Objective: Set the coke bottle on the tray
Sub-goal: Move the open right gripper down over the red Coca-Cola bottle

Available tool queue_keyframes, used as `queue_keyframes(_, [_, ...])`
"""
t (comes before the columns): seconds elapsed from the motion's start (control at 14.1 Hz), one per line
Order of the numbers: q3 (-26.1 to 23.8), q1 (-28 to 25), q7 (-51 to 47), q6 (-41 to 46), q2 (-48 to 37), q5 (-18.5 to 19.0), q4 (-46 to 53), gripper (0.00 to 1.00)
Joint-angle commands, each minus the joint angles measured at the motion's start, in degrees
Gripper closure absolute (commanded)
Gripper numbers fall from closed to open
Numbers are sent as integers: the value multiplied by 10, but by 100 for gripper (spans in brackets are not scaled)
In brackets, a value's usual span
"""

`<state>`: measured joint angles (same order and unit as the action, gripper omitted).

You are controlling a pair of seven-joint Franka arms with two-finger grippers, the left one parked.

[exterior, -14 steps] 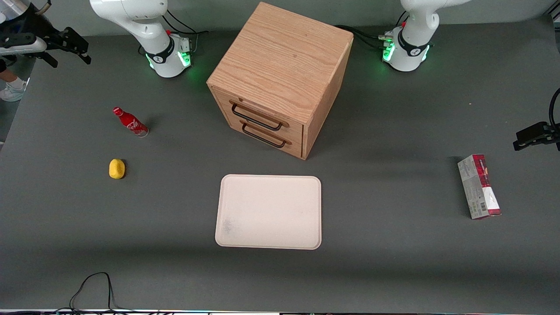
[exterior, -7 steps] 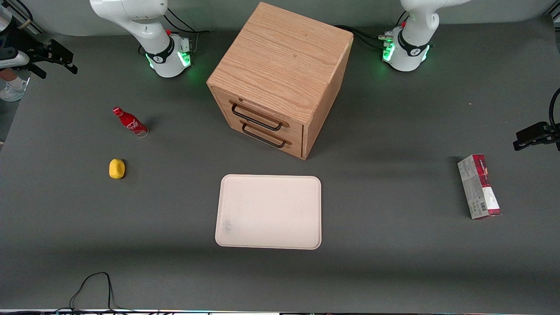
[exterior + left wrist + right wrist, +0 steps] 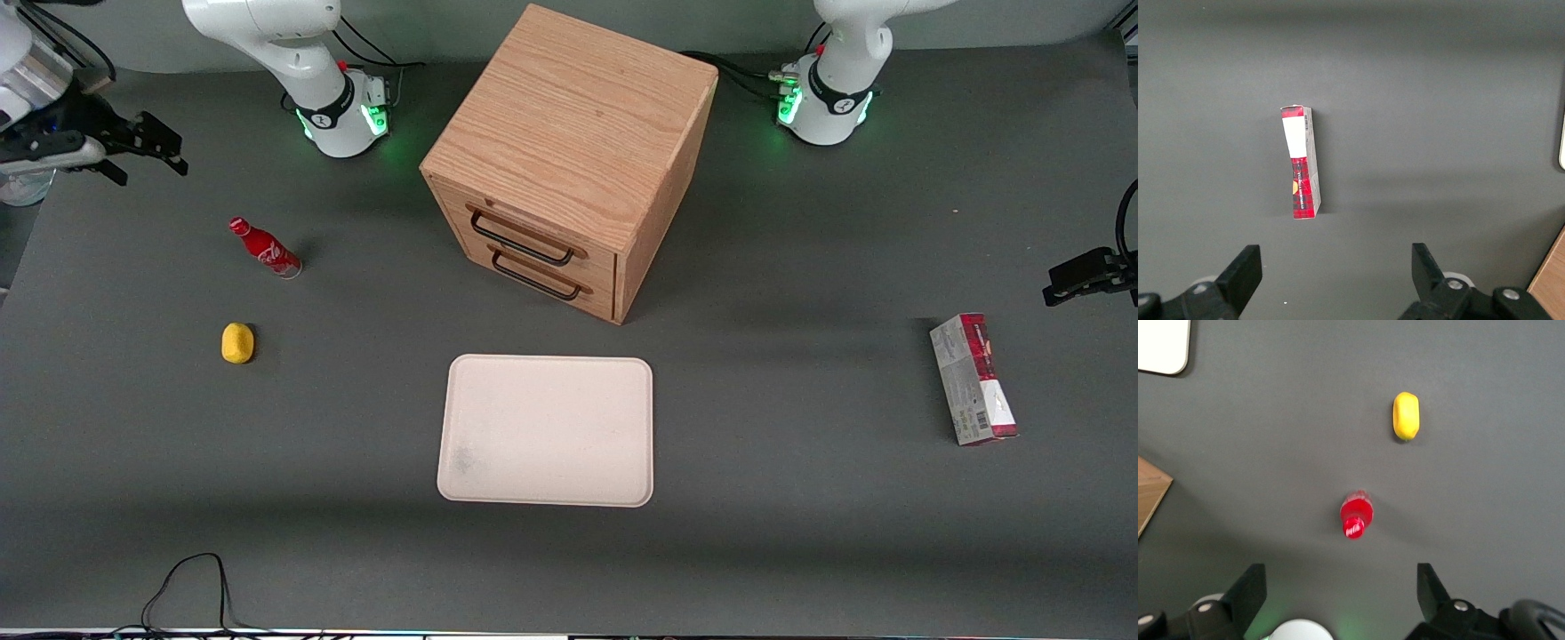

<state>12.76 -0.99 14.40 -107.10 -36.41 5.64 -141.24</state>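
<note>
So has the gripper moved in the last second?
Yes. The gripper drifted out toward the table's end, then swung back and lower, nearer the standing coke bottle.

Gripper (image 3: 1341, 597) fingers spread wide, clear of tabletop (image 3: 1271, 440). Coke bottle (image 3: 1355, 514) upright, seen cap-on, betw. fingers' line and lemon (image 3: 1406, 416), apart from both. Tray (image 3: 1163, 345) corner and wooden box (image 3: 1150, 495) corner visible.

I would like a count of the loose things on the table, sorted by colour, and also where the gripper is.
Red: 2, the coke bottle and the carton.
Yellow: 1, the lemon.
Cream-white: 1, the tray.
Wood brown: 1, the drawer box.
Total: 5.
The gripper is open, above the table, farther from the front camera than the bottle.
</note>
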Motion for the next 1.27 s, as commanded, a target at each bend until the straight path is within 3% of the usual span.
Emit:
queue_keyframes(0.0, [-1,-3,0,-55,31,8,-25,0])
queue_keyframes(0.71, [2,-3,-1,-189,73,8,-139,0])
queue_keyframes(1.2, [4,-2,3,-205,118,8,-149,0])
